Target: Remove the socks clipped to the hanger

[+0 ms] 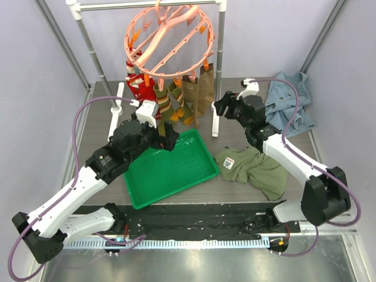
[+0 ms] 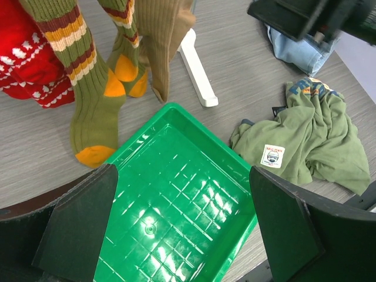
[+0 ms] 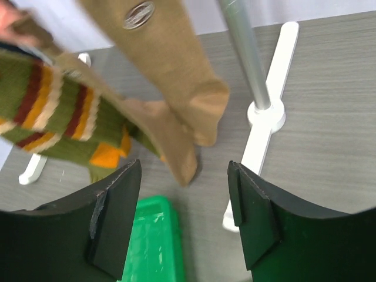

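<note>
Approach step: right tool (image 3: 183, 188), jaws apart, near tan sock (image 3: 170, 70); next clamp, pull from hanger (image 1: 166, 36). Left tool (image 2: 182, 176) apart.

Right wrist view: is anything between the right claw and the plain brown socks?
Nothing visible. The brown socks hang straight ahead of the right claw, its jaws apart. The rack's grey pole stands off to the right, beside that path, not across it.
</note>
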`<state>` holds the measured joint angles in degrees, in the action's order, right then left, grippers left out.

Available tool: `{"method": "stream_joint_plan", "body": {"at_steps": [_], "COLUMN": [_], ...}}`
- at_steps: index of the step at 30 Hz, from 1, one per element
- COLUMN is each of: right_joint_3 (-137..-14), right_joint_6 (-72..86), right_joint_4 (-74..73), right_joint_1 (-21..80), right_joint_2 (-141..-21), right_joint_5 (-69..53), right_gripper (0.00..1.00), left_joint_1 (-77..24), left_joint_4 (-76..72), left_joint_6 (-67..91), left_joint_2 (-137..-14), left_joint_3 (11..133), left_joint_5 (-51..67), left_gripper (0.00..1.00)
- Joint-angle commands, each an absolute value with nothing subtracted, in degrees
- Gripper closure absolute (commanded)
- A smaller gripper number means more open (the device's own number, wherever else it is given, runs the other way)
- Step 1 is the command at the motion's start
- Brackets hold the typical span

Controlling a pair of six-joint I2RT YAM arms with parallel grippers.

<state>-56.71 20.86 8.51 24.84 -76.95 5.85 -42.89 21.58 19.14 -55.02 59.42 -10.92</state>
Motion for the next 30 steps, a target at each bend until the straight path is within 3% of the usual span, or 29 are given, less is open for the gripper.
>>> {"method": "stream_joint_plan", "body": {"at_steps": [1, 10, 24, 30], "right_joint_3": [-58.5, -63.1, -69.6, -72.4], "right_joint_6": [22.9, 17.1, 22.7, 23.3], "right_joint_4": [21.1, 28.2, 38.1, 39.1], "right_joint_1": [19.5, 16.8, 16.0, 15.9], "right_joint_2": [-82.1, -97.0, -112.7, -115.0], "right_joint_5": [-7.7, -15.1, -20.6, -20.2], "right_gripper": [0.32, 0.29, 0.28, 0.34], "left_joint_1": [-42.8, -42.9, -42.8, -42.8], "left_joint_4": [21.5, 21.4, 21.0, 21.1], "left_joint_6": [19.5, 18.6, 18.2, 17.8], "left_joint_2": [-53.9, -51.8, -50.9, -51.2], "left_joint_3": [62.2, 62.1, 61.9, 61.8], "left_joint_5": [-10.8, -10.0, -9.2, -9.4], "left_gripper": [0.00, 0.00, 0.00, 0.00]}}
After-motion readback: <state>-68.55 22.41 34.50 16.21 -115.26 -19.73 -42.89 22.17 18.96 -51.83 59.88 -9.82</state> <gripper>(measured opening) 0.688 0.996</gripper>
